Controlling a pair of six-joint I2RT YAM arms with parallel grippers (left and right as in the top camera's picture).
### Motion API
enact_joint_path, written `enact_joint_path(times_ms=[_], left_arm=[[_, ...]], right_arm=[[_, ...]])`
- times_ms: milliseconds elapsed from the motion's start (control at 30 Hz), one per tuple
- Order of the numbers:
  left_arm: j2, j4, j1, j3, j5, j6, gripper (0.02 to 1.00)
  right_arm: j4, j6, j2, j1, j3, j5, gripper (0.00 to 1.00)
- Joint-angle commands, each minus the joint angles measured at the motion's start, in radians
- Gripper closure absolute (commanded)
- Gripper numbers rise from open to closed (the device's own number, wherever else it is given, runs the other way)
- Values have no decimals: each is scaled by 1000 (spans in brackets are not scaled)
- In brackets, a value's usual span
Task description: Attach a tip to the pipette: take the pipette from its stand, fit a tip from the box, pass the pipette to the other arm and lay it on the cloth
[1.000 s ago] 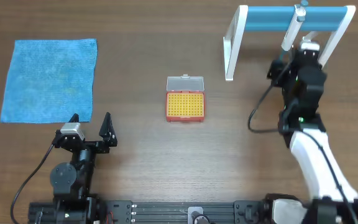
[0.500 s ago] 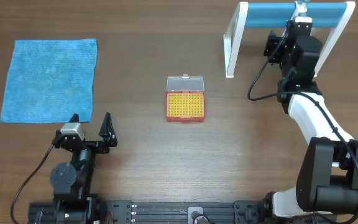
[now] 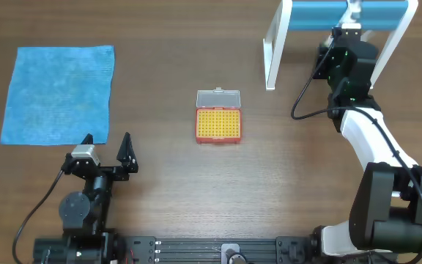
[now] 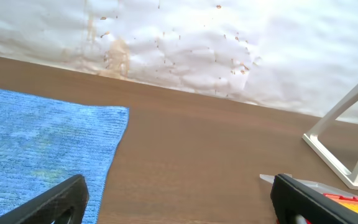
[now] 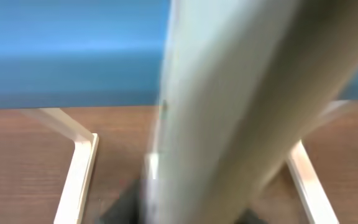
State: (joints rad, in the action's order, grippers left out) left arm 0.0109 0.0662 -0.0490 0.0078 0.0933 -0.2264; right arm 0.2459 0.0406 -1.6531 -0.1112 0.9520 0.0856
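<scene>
Wood-grain table; fuzzy blue cloth; left gripper spread wide; right gripper at smooth cylindrical pipette, grip unclear.

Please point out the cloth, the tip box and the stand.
cloth (image 3: 57, 94), top view, middle of the fabric
tip box (image 3: 217, 125), top view, yellow tip grid
stand (image 3: 310, 16), top view, blue top bar

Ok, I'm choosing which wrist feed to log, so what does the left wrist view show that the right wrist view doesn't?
Left wrist view: the blue cloth, a corner of the tip box and the pale wall beyond. Right wrist view: the pipette close up, crossing in front of the stand's blue bar. Shared: the wooden table and the stand's white legs.
</scene>
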Motion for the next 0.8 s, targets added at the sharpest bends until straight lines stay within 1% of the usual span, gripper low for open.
enact_joint_path(times_ms=[33, 200, 367, 500, 567, 600, 633, 667, 700, 733, 767, 800], left_arm=[[-5, 6, 4, -2, -11, -2, 66], [-5, 6, 4, -2, -11, -2, 69], [-5, 6, 4, -2, -11, -2, 66], [-5, 6, 4, -2, -11, -2, 66], [-5, 6, 4, -2, -11, -2, 69], [-5, 6, 4, -2, -11, -2, 66], [-5, 6, 4, -2, -11, -2, 66], [-5, 6, 4, -2, -11, -2, 69], [-5, 6, 4, -2, -11, -2, 66], [-5, 6, 4, -2, -11, -2, 66], [-5, 6, 4, -2, -11, -2, 66], [-5, 6, 4, -2, -11, -2, 66]], right_arm=[[5, -5, -4, -6, -3, 13, 923], [4, -5, 16, -5, -3, 14, 928], [-68, -5, 151, -5, -3, 13, 928], [-69, -5, 220, -5, -3, 13, 925], [-83, 32, 262, -3, -3, 19, 928], [-94, 37, 274, 0, -3, 41, 925], [-121, 38, 294, 5, -3, 97, 925], [-156, 43, 316, 15, -3, 179, 928], [-178, 80, 335, 32, -3, 245, 925], [-178, 126, 348, 55, -3, 268, 928], [-174, 167, 357, 89, -3, 270, 928], [-171, 181, 362, 133, -3, 269, 928]])
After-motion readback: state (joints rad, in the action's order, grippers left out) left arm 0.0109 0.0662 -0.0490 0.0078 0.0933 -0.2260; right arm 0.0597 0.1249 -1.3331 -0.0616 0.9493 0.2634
